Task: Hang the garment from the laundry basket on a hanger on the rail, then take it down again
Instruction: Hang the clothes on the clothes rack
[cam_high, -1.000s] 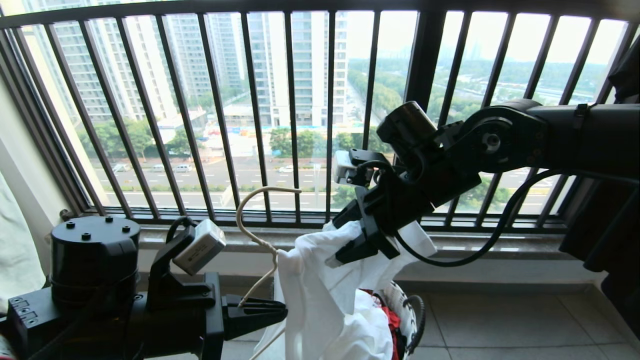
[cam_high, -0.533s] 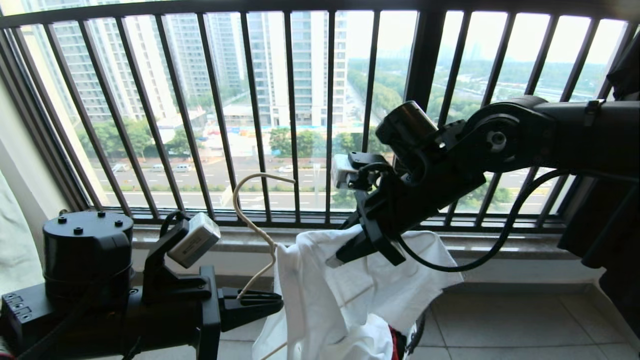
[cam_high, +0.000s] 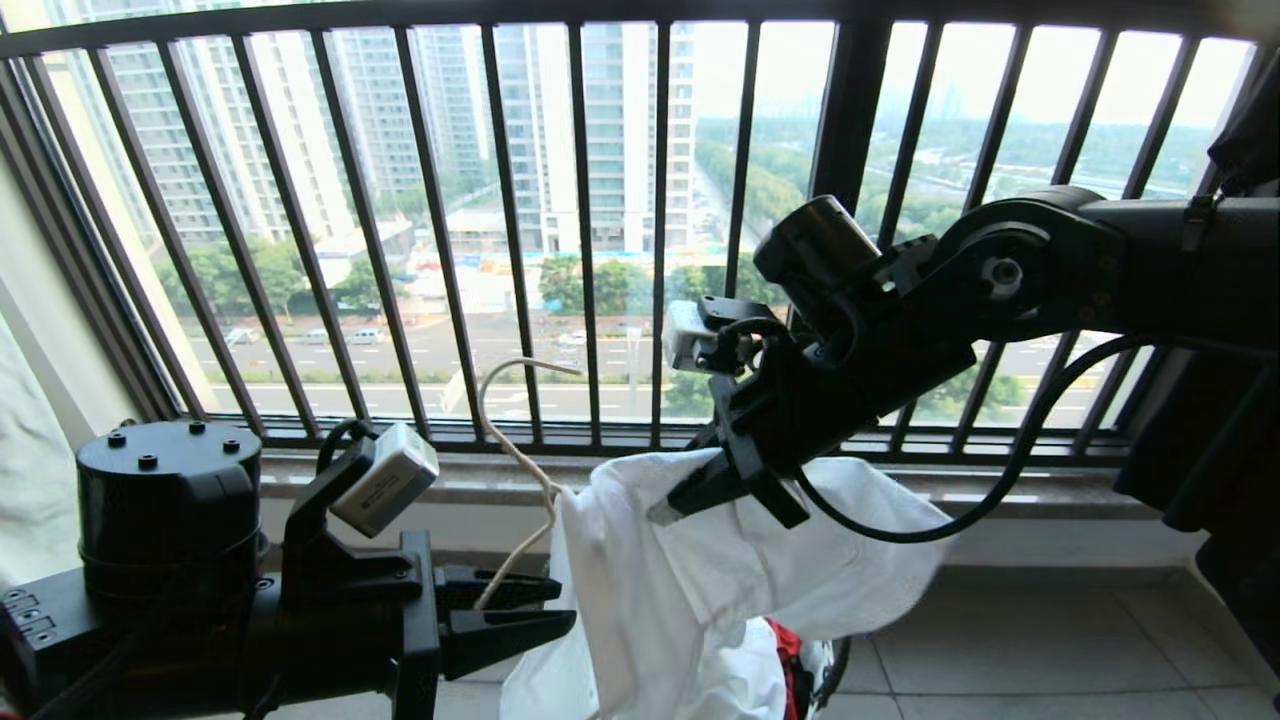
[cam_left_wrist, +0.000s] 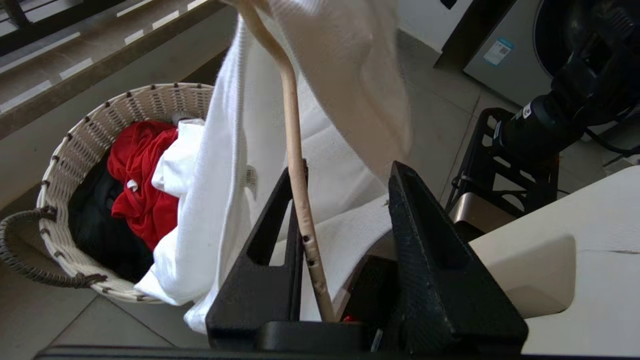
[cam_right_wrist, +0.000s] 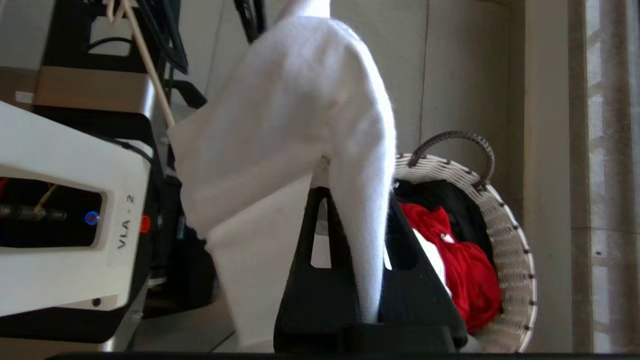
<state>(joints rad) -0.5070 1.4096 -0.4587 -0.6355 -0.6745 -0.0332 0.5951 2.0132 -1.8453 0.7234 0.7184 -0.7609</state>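
The white garment (cam_high: 680, 590) hangs bunched over the laundry basket (cam_left_wrist: 75, 145), draped on the thin cream hanger (cam_high: 500, 400), whose hook stands up before the window bars. My right gripper (cam_high: 668, 508) reaches down from the right and is shut on a fold of the garment (cam_right_wrist: 300, 115), which is pinched between its fingers (cam_right_wrist: 357, 195). My left gripper (cam_high: 555, 605), low on the left, is open. The hanger's wire (cam_left_wrist: 295, 165) runs between its jaws and leans on one finger (cam_left_wrist: 280, 200). The rail is out of view.
The black window railing (cam_high: 585, 230) and a stone sill (cam_high: 1000, 490) stand close behind. Red cloth (cam_left_wrist: 140, 185) and a black garment (cam_left_wrist: 95, 230) lie in the basket (cam_right_wrist: 510, 225). A dark garment (cam_high: 1250, 130) hangs at the far right. My white base (cam_right_wrist: 65, 210) is near.
My left gripper has opened off the hanger wire. My right gripper has shut on the garment, and the cloth has spread out to the right. The hanger's hook has sunk a little.
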